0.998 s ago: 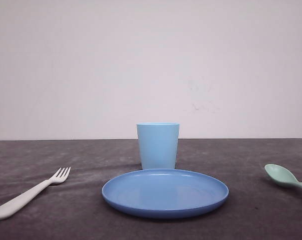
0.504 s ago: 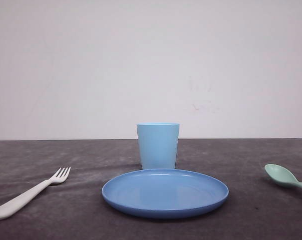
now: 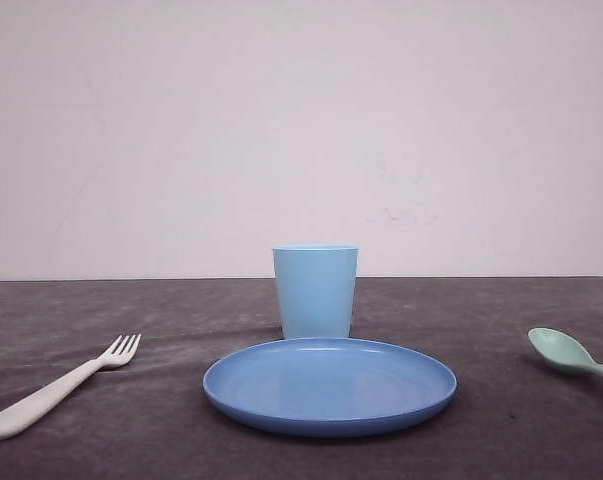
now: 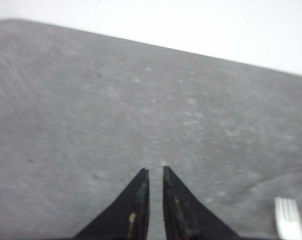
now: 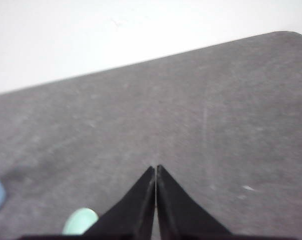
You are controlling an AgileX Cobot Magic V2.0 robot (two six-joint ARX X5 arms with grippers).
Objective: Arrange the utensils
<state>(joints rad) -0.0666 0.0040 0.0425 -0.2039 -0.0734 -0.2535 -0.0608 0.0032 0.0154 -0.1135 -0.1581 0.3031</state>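
Fork (image 3: 56, 391) white plastic, spoon (image 3: 571, 356) mint, oval-bowled

Light blue cup (image 3: 316, 291) upright just behind round blue plate (image 3: 330, 386), dark grey table (image 3: 501, 320), white wall (image 3: 301, 130)

Left gripper (image 4: 153, 172) fingertips nearly together, narrow gap, holding nothing. Right gripper (image 5: 156, 169) fingertips pressed together, empty.

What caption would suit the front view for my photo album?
Blue cup behind a blue plate, white fork at left, mint-green spoon at right.
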